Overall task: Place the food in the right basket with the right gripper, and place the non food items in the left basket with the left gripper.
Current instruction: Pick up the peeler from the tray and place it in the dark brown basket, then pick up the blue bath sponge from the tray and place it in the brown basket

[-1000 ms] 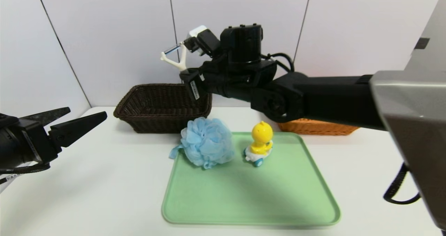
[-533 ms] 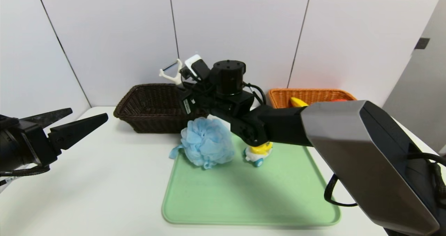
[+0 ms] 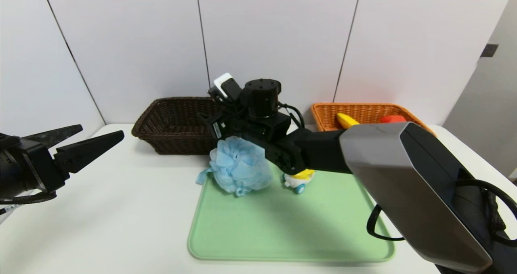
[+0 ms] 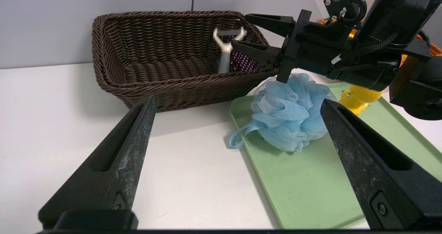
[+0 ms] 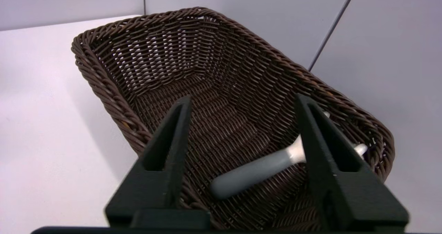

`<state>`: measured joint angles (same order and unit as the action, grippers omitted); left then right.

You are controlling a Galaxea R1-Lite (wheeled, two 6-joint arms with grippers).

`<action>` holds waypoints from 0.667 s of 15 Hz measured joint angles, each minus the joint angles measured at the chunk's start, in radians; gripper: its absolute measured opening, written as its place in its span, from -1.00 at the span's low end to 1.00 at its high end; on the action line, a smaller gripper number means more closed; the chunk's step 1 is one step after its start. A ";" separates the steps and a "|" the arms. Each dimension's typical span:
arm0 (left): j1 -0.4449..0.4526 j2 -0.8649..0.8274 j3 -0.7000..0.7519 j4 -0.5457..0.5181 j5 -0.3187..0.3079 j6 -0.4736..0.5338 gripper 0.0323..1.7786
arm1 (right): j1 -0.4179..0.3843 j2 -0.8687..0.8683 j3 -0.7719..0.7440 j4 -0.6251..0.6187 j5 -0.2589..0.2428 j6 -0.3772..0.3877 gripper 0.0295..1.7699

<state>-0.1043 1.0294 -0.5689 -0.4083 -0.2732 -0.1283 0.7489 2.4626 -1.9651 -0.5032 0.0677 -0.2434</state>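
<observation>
My right gripper hangs open over the right end of the left basket, which is dark brown. The white peeler with its grey handle is free of the fingers inside that basket, also seen as the peeler from the left wrist. The blue bath sponge and the yellow duck toy sit on the green tray. The duck is partly hidden by my right arm. A banana and an apple lie in the orange right basket. My left gripper waits open at the far left.
Both baskets stand against the white back wall. My right arm reaches across the tray's far half, just above the sponge and duck. White table lies between the left gripper and the tray.
The right arm came down toward the dark basket, its gripper opened, and the peeler dropped from the fingers into the basket. The left gripper has not moved.
</observation>
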 joint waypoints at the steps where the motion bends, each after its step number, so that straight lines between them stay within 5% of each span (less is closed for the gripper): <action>1: 0.000 0.000 0.000 0.000 0.000 0.000 0.90 | -0.003 0.001 0.000 -0.001 0.000 0.000 0.31; 7: 0.000 -0.007 -0.001 0.000 0.001 0.000 0.90 | -0.056 -0.093 0.001 0.025 -0.014 -0.014 0.64; 10: 0.000 -0.005 -0.019 0.000 0.003 -0.007 0.90 | -0.161 -0.262 0.011 0.198 -0.081 -0.107 0.73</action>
<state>-0.1043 1.0243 -0.5879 -0.4083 -0.2698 -0.1355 0.5879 2.2009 -1.9540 -0.3049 -0.0130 -0.3502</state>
